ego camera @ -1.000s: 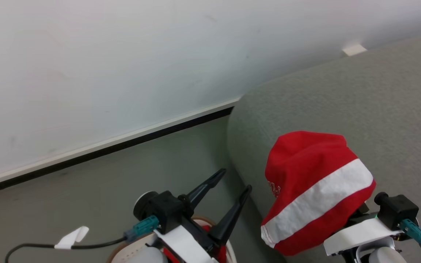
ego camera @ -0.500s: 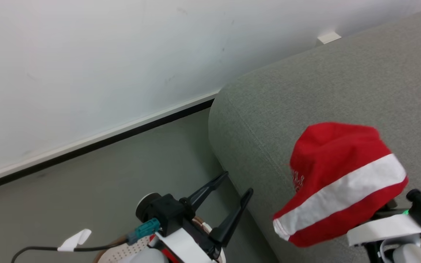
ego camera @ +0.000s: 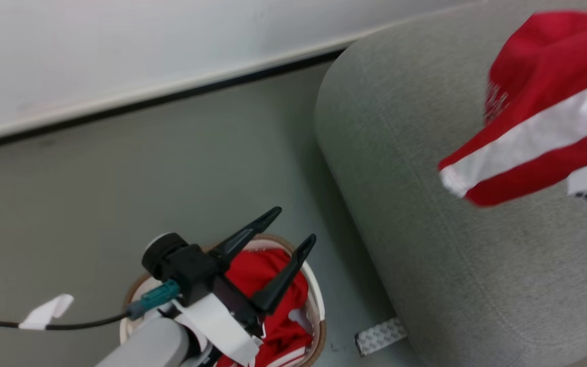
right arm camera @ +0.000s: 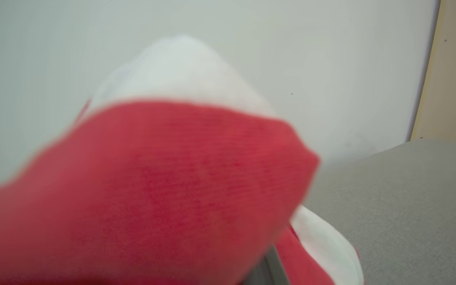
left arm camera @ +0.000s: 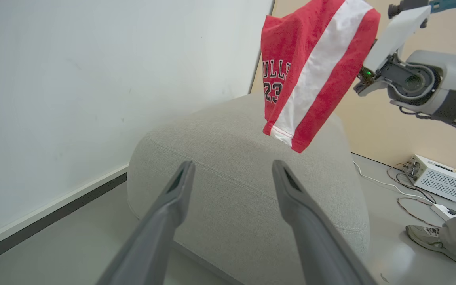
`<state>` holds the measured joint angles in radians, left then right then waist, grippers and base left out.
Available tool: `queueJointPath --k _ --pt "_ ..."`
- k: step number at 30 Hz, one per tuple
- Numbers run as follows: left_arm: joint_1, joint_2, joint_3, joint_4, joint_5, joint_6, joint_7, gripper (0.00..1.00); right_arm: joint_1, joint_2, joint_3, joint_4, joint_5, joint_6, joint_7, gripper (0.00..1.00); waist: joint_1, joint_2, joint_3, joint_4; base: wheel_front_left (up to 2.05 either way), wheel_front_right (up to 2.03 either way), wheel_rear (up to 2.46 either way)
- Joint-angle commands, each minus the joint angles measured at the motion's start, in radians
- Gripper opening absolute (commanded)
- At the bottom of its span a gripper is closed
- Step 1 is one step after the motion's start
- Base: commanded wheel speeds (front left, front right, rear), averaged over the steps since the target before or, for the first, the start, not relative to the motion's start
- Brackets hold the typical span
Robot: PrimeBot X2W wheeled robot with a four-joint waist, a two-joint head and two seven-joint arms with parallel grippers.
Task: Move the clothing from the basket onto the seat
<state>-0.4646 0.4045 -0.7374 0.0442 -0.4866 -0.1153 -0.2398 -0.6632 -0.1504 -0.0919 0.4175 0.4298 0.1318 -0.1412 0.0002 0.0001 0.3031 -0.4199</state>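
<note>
Now: right claw (left arm camera: 370, 73) pressed together on a red garment (left arm camera: 311, 71), fingers buried in the cloth. Garment hangs lengthwise, straight down, with its hem apart from the seat (ego camera: 426, 204) and apparently right above it. Judged: lowering, then release, would land it there. Left claw (ego camera: 296, 224) spread and empty above the basket (ego camera: 319, 311), where more clothing (ego camera: 268, 275) lies. It is the nearer arm for that pile.
</note>
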Motion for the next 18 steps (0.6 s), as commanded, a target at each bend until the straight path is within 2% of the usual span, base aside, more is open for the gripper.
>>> queueJointPath --k 1,4,10,15,18 --pt "-0.017 0.019 0.006 -0.014 -0.001 -0.005 0.003 1.00 -0.045 -0.004 -0.021 0.016 -0.020 -0.002 0.011 0.00 -0.0002 -0.0001 0.102 0.054 0.00 0.00 0.00" --pt "-0.038 0.050 0.014 -0.047 -0.007 -0.006 0.009 1.00 -0.137 -0.019 -0.075 0.051 -0.040 -0.002 0.048 0.00 -0.0002 -0.0001 0.170 0.083 0.00 0.00 0.00" --pt "-0.075 0.089 0.033 -0.104 -0.020 -0.010 0.008 1.00 -0.290 -0.092 -0.187 0.138 -0.119 -0.002 0.142 0.00 -0.0002 -0.0001 0.282 0.142 0.00 0.00 0.00" --pt "-0.084 0.106 0.048 -0.123 -0.029 -0.012 -0.003 1.00 -0.361 -0.163 -0.276 0.199 -0.264 -0.002 0.226 0.00 -0.0002 -0.0001 0.337 0.186 0.00 0.00 0.00" --pt "-0.086 0.111 0.055 -0.127 -0.031 -0.012 -0.009 1.00 -0.360 -0.186 -0.314 0.253 -0.346 -0.002 0.320 0.00 -0.0002 -0.0001 0.359 0.209 0.00 0.00 0.00"
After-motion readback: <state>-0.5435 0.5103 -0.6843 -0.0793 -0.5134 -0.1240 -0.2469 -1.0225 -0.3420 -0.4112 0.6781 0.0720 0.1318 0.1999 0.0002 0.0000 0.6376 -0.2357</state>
